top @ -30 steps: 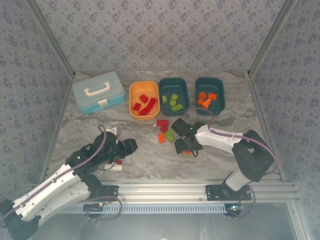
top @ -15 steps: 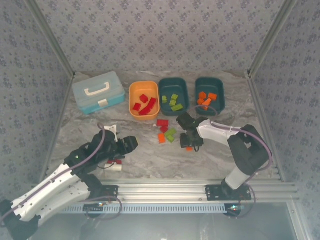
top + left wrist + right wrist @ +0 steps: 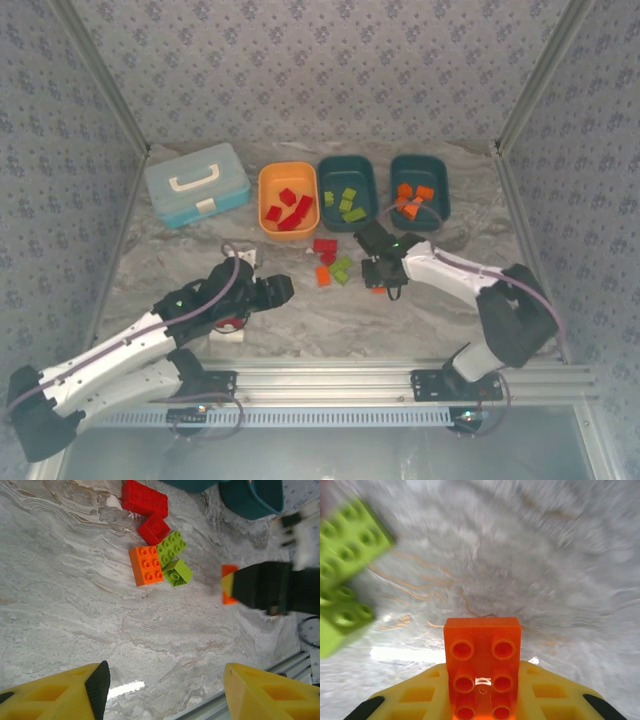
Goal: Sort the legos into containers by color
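Two arms, white and black, twin build.
Left arm (image 3: 110,358) and right arm (image 3: 450,272): white link shells, black joint housings; a grey-purple cable (image 3: 205,290) runs along each. Left hand (image 3: 275,292) and right hand (image 3: 380,270) black-bodied; fingers (image 3: 265,695) yellow, moulded with recessed pockets, black pads (image 3: 98,682) at the tips.

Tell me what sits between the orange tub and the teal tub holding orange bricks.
In the top view, the second teal tub, with lime green bricks in it, stands between them.
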Controlling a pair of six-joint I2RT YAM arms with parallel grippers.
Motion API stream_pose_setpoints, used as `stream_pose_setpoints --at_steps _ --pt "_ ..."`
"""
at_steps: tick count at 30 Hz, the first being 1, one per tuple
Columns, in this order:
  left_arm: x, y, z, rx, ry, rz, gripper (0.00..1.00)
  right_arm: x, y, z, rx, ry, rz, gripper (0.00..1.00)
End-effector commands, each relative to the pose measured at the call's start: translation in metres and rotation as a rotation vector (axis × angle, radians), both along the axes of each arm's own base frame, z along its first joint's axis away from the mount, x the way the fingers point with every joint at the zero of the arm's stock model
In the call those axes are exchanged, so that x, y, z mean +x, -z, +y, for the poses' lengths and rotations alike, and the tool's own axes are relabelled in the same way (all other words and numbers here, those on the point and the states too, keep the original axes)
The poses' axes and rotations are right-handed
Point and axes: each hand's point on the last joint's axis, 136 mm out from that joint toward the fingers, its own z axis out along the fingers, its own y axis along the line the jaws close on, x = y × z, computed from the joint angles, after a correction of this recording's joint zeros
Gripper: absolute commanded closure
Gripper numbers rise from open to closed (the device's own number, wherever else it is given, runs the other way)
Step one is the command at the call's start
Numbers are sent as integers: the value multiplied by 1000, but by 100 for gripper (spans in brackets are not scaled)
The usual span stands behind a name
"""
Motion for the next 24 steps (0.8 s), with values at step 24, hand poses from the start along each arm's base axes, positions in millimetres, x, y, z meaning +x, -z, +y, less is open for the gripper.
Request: stream_pose_setpoints --at_steps 24 --pt "33 -43 -48 -40 32 -66 37 311 -48 -118 394 463 -261 76"
